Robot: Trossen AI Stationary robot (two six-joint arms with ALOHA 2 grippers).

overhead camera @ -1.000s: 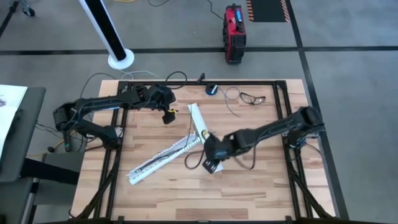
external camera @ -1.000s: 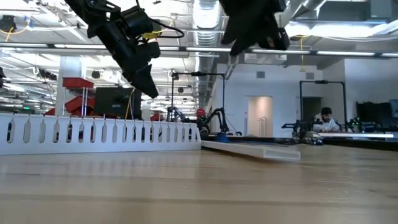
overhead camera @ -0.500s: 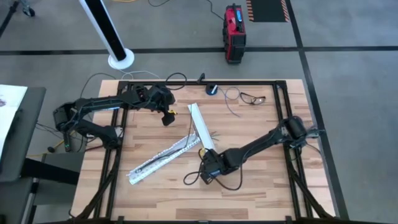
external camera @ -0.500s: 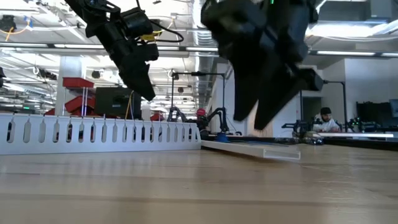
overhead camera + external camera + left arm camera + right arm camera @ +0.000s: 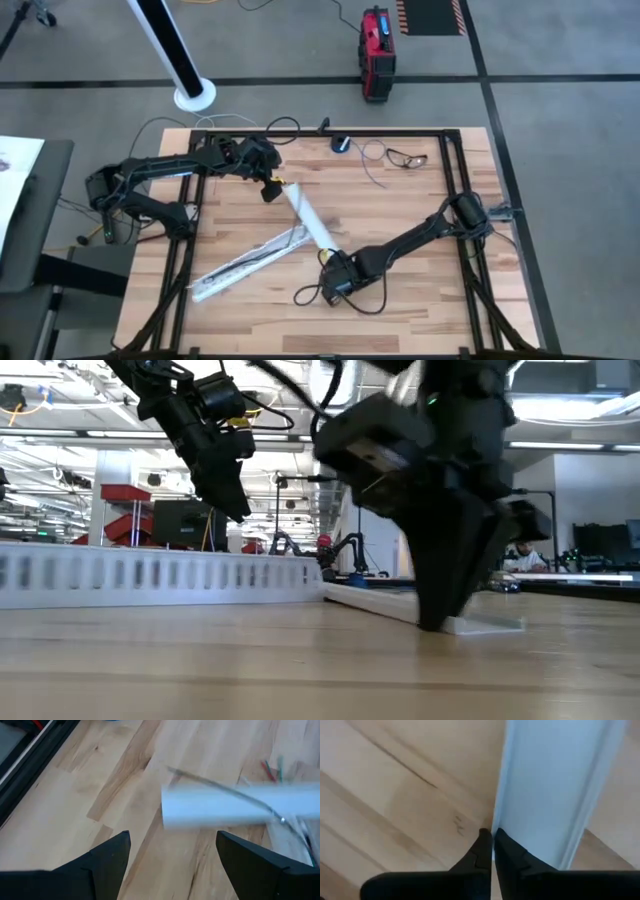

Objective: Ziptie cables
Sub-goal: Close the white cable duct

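The right gripper (image 5: pixel 335 283) is down at the table's six o'clock, fingers pinching the white strip's (image 5: pixel 308 216) end, probably dragging it clear of the cables (image 5: pixel 262 255) (straggling toward seven o'clock). The left gripper (image 5: pixel 270 186), spread, waits at eleven o'clock.
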